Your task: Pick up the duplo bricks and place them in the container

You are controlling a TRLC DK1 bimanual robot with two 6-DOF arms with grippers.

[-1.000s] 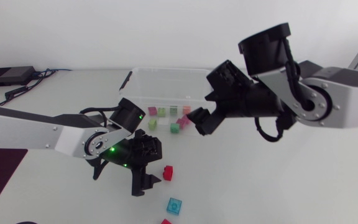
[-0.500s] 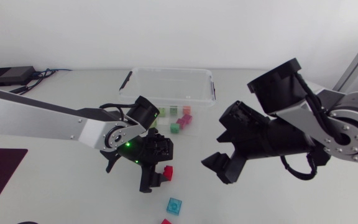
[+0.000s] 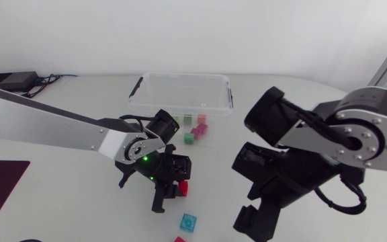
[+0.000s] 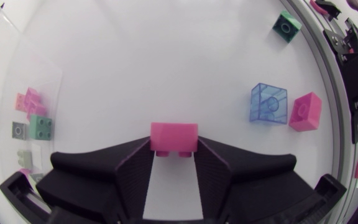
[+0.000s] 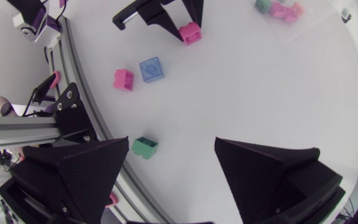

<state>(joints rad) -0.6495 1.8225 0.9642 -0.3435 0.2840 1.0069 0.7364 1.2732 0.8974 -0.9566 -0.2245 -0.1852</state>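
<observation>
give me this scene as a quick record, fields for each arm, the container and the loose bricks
left jaws: closed against both sides of the pink brick
right jaws: open wide, nothing between them
container: clear, holds several bricks
loose outside it: blue clear brick, second pink brick right beside it, green brick further off
still to place: four, counting the gripped one

White table (image 3: 301, 101) (evenly lit); a black box (image 3: 9, 82) with cables (image 3: 46, 81) far left.
</observation>
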